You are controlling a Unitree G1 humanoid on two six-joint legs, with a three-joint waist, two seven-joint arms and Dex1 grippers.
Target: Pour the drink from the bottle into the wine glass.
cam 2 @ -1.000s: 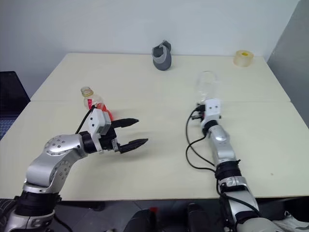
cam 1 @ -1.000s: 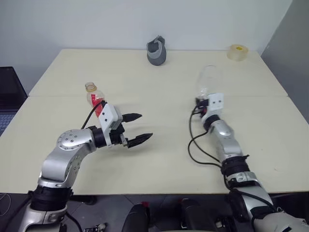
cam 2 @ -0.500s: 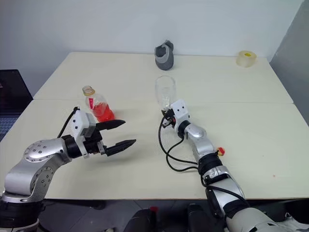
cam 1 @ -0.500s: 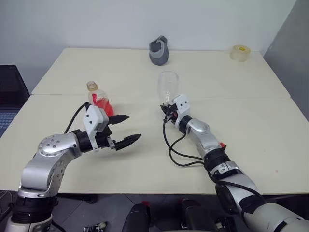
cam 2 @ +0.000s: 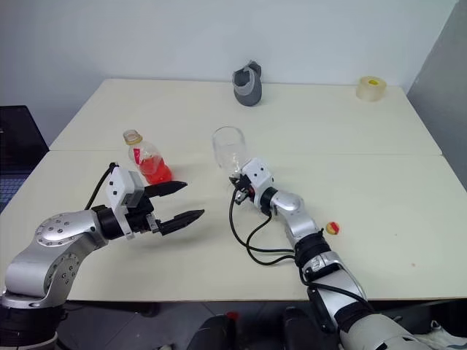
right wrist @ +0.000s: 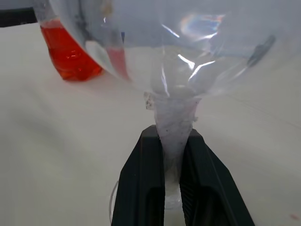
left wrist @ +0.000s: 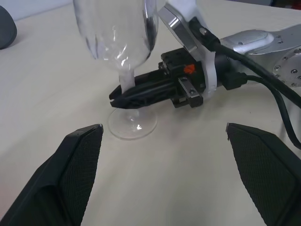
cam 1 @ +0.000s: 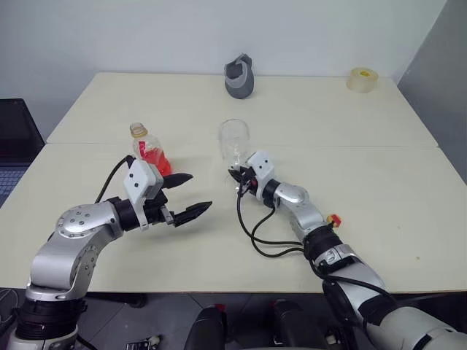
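A wine glass (cam 1: 234,140) stands upright near the middle of the cream table (cam 1: 379,138), its thin stem pinched low down between the black fingers (right wrist: 141,188) of the right gripper (left wrist: 123,95), which is clenched on it just above the round foot. The glass is empty, its long axis running straight up, mouth open to the ceiling. Toward the table's left edge the small bottle (cam 1: 148,152) also stands upright, neck up, with no cap on it and red drink (right wrist: 70,59) filling its lower part. The left gripper (cam 1: 191,195) hangs near the bottle on its near side, released and wide apart, pointing across toward the glass and holding nothing.

The risks look plain enough. A tall bowl held only at a narrow stem could swing or tip if the right arm jolts. The open bottle, light and narrow-based, could be knocked over and spill should one spread finger clip it on the way in. A small yellow-red cap (cam 2: 332,228) lies on the table by the right forearm, where an elbow sweep might send it rolling. A grey holder (cam 1: 238,77) and a roll of tape (cam 1: 359,79) sit along the far edge, well apart.
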